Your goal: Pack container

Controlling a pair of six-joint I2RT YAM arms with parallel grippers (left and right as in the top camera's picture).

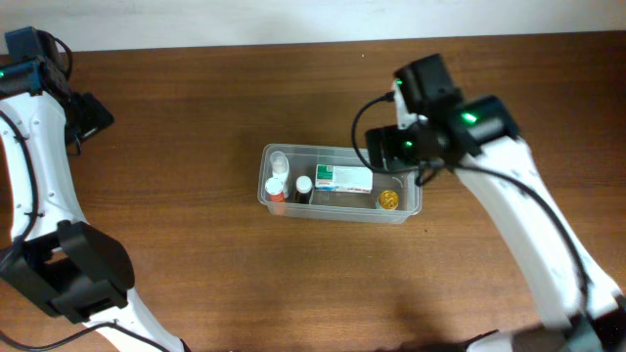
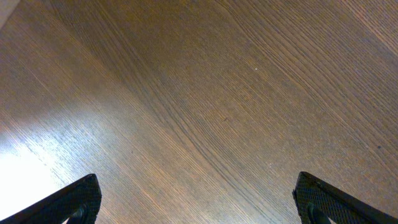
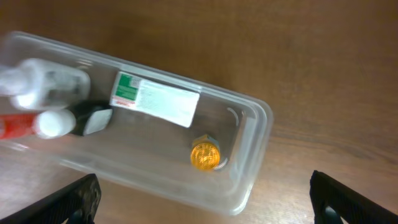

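Observation:
The clear plastic container (image 1: 411,202) sits mid-table and also shows in the right wrist view (image 3: 258,134). In it lie a green-and-white carton box (image 1: 342,179) (image 3: 155,98), a gold-capped jar (image 1: 388,199) (image 3: 205,155), a white-capped red bottle (image 1: 275,190) (image 3: 25,124), a clear bottle (image 1: 280,160) (image 3: 46,81) and a dark item with a white cap (image 1: 304,186) (image 3: 90,118). My right gripper (image 3: 202,202) is open and empty above the container's right end; in the overhead view the arm (image 1: 430,127) hides its fingers. My left gripper (image 2: 198,202) is open and empty over bare wood at the far left (image 1: 83,117).
The brown wooden table (image 1: 196,264) carries only the container. A pale wall edge runs along the table's far side (image 1: 293,20). The left arm's elbow is at the front left corner.

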